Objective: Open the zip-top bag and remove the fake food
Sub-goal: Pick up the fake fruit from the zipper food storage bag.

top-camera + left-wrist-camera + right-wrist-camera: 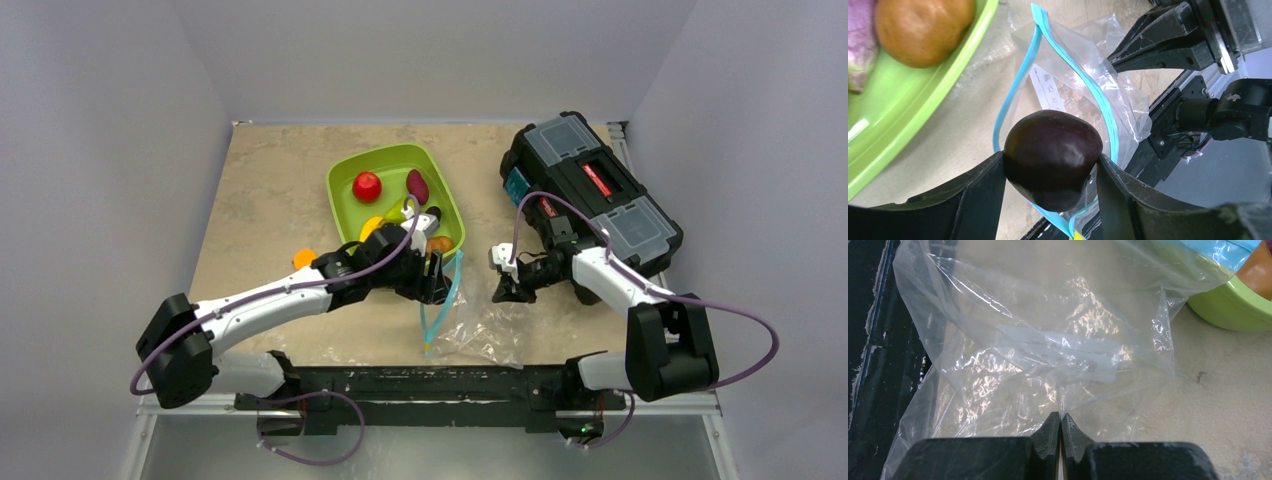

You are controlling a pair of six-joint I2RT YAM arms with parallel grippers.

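Dark fake food (1050,150) sits pinched in the left hand (1050,169).

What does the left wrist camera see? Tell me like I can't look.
The left gripper holds a shiny dark fruit in front of the open bag with its blue zip strip. A green tray with a brown piece sits at upper left.

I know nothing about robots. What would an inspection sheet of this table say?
Surface: beige table.
Job's things: open bag lying on it; dark fruit at its mouth; apple and other pieces in green tray.
Clutter: black toolbox at right; small orange thing left of the tray.
Grippers: left fingers clamp the dark fruit; right fingers shut on the bag.
Cables: purple cables loop along both arms.
Surroundings: plain pale walls.
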